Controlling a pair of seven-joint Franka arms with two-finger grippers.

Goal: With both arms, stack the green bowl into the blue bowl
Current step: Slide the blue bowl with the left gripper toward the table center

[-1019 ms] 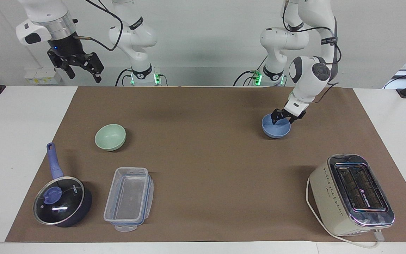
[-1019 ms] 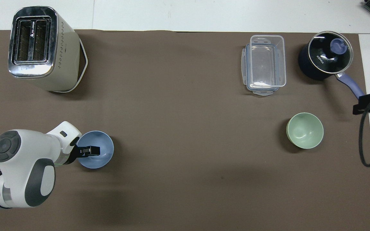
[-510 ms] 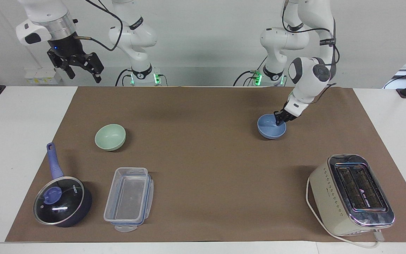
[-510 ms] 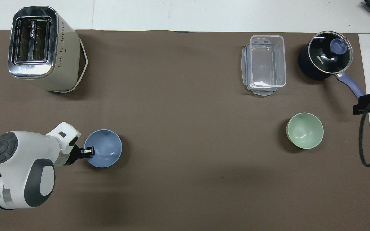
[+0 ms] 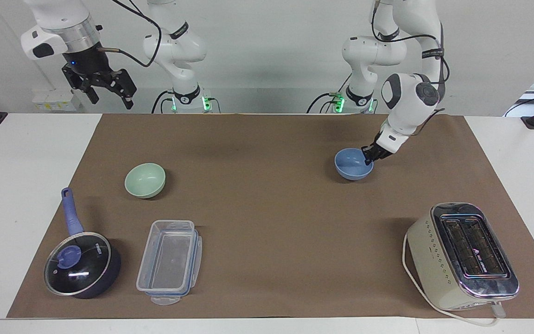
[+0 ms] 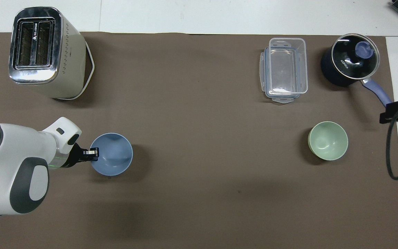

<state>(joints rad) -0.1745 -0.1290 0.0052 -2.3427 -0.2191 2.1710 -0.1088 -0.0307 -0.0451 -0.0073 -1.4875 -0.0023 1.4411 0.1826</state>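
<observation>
Bowls are my whole job here, and neither is in the other yet. Going down in size: the brown mat [image 5: 267, 208] carries a toaster [image 5: 461, 255] at my left arm's end and a lidded pot [image 5: 81, 264] and clear container [image 5: 169, 262] at my right arm's end, none of them in my way. My left gripper [image 5: 368, 157] was spread over the blue bowl [image 5: 351, 166] a second ago; now its jaws have shut on the rim at the side nearer my left arm's base, and the bowl has moved toward the middle of the table and looks raised off the mat, so I judge the carry has begun. My right gripper [image 5: 109, 93] waits high over the table's edge, jaws wide and empty. The green bowl [image 5: 145, 180], pale mint, matte and upright, sits untouched near the pot's handle, well apart from its blue twin.
</observation>
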